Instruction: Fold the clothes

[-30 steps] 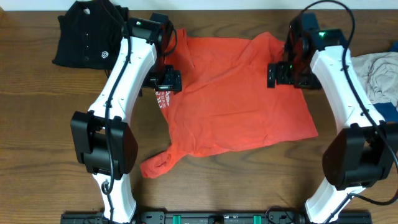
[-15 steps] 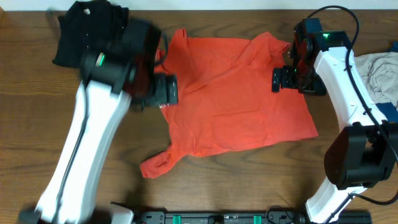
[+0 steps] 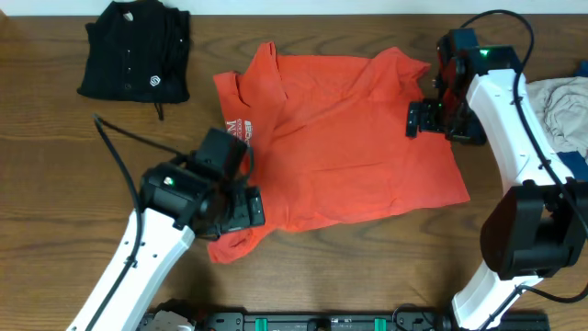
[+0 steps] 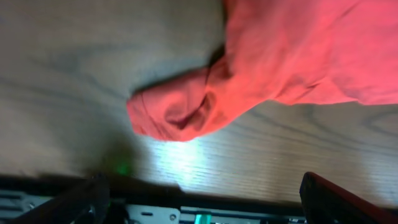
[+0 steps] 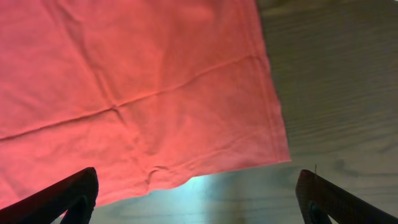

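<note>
The red-orange T-shirt [image 3: 349,138] lies spread mid-worktop [image 3: 55,184] with no fold made yet, its near-left sleeve [image 3: 230,245] crumpled beside the left tool [image 3: 243,210], whose jaws stand apart and empty. The right tool [image 3: 418,119], equally wide and empty, hangs over the shirt's far-right edge. A black shirt [image 3: 136,51] looks already folded at far left, and the pale grey heap [image 3: 562,106] at right awaits.

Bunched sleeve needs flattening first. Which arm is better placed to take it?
Left: its jaws hang open just by the sleeve; the right arm sits at the T-shirt's opposite side.
</note>
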Controlling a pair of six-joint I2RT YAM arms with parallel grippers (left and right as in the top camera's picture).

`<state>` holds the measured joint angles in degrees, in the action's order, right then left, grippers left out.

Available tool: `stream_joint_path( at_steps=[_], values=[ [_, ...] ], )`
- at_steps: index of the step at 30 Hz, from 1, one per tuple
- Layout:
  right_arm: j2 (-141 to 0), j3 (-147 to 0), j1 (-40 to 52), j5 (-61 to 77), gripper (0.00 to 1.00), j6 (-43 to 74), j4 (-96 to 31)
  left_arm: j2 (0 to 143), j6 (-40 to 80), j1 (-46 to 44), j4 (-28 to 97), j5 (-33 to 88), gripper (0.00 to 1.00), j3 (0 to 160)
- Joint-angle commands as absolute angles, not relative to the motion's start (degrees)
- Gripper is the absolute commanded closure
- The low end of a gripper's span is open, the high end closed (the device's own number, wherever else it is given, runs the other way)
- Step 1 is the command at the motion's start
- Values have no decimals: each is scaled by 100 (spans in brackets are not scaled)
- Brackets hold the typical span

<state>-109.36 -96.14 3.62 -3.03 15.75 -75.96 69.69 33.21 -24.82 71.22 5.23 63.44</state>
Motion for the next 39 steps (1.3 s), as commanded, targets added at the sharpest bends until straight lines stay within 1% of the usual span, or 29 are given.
stream_joint_path(
  at_steps=[1, 6, 9, 12, 21, 30, 39],
  values=[
    [-10934, -9616, 239, -429, 1, 1719, -7627, 6834, 4097, -2491, 6820, 701, 2, 5859],
    [-10934, -9616, 187, -432, 1, 1717, -7612, 6584, 4971, -2495, 6018, 1225, 2, 5015],
    [-10934, -9616, 126, -429, 1, 1719, -7609, 6372, 5352, -2495, 5774, 1330, 2, 4584],
    [-10934, -9616, 49, -429, 1, 1717, -7627, 6206, 5374, -2495, 5706, 1330, 2, 4274],
    [-10934, -9616, -113, -427, 1, 1717, -7627, 6217, 5441, -2495, 5594, 1352, 2, 3986],
    [-10934, -9616, -117, -427, 1, 1712, -7607, 6215, 5522, -2495, 4742, 1678, 2, 3223],
    [-10934, -9616, -117, -425, 1, 1715, -7550, 6215, 5393, -2495, 4565, 1732, 2, 3111]
  ],
)
